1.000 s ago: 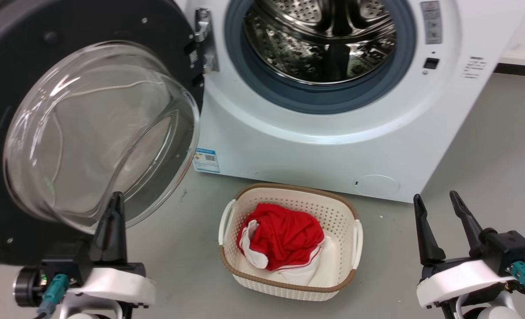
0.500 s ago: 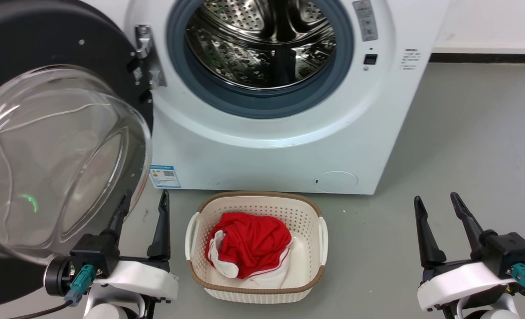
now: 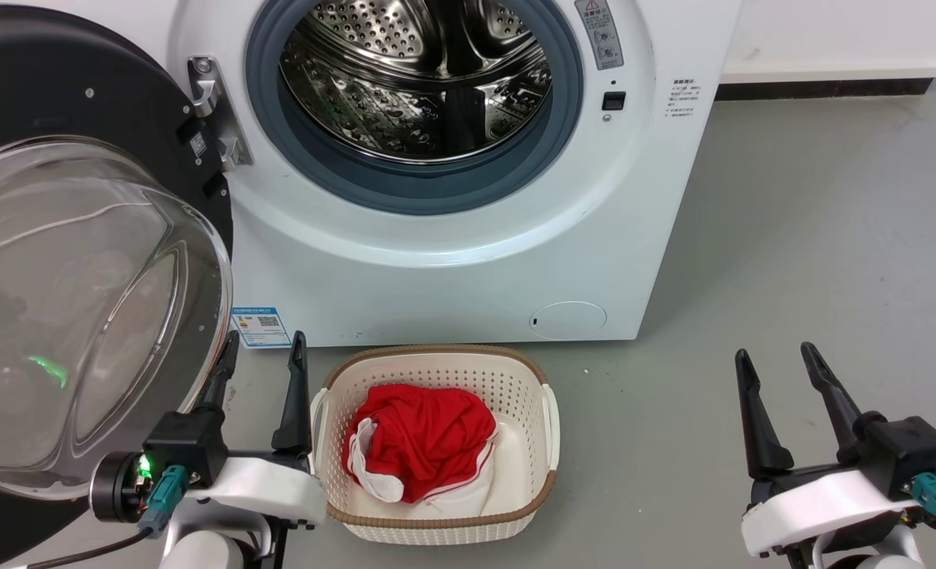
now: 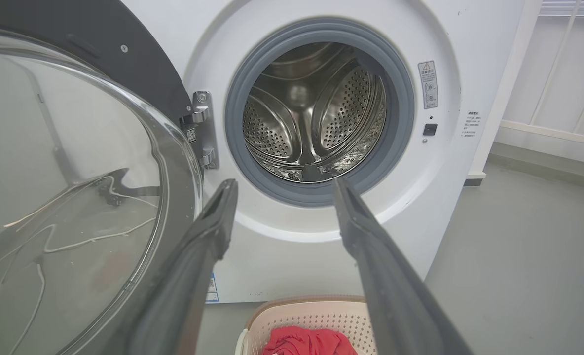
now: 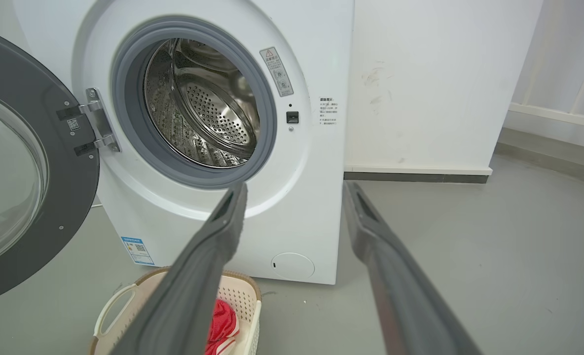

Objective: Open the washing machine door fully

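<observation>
Black glass-domed washing machine door (image 3: 81, 87): nearly fully open, I reckon.
Left end effector (image 3: 266, 341) gapes empty; nudge door outward.

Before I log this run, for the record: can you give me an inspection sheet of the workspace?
Surface: grey floor.
Job's things: door stands wide open, left of its hinge; machine with drum exposed.
Clutter: basket holding red cloth, before the machine.
Grippers: left gripper open, beside the door glass; right gripper open, empty.
Cables: black cable at the left wrist.
Surroundings: white wall, dark skirting.
</observation>
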`<state>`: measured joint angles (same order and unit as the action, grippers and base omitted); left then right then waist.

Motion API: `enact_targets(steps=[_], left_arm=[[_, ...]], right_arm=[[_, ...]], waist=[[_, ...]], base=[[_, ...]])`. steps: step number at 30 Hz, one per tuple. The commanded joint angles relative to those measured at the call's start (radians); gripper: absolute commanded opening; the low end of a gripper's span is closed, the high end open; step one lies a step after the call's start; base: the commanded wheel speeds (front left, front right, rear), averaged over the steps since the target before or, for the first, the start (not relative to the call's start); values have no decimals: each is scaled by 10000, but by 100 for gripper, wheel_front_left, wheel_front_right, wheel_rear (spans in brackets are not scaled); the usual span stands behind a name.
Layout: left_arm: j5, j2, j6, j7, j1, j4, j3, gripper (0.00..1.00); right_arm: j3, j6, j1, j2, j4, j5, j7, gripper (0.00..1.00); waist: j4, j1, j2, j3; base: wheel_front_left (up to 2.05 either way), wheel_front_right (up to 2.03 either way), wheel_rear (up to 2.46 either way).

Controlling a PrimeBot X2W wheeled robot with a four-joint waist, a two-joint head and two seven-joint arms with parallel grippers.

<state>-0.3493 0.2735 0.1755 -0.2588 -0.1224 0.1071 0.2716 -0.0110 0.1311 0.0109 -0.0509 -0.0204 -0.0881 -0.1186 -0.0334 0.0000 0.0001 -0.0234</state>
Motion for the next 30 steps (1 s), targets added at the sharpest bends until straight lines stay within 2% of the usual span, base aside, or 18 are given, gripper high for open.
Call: enact_targets(steps=[1,5,30], left_arm=[[42,-39,38,-59,-22,57,-69,100],[159,-170,64,-79,65,83,-229,100],[1197,-797,-633,-78,454,-50,-1101,100]], right_arm=[[-38,-7,50,16,-45,-68,-38,100],[-99,-7,58,16,-47,-97,-62,100],[-18,-7,56,14,95,-214,-187,100]], waist=[[10,0,-1,5],[55,0,-1,-7],[84,0,-1,-18]], base=[[0,0,0],[0,0,0],[0,0,0]])
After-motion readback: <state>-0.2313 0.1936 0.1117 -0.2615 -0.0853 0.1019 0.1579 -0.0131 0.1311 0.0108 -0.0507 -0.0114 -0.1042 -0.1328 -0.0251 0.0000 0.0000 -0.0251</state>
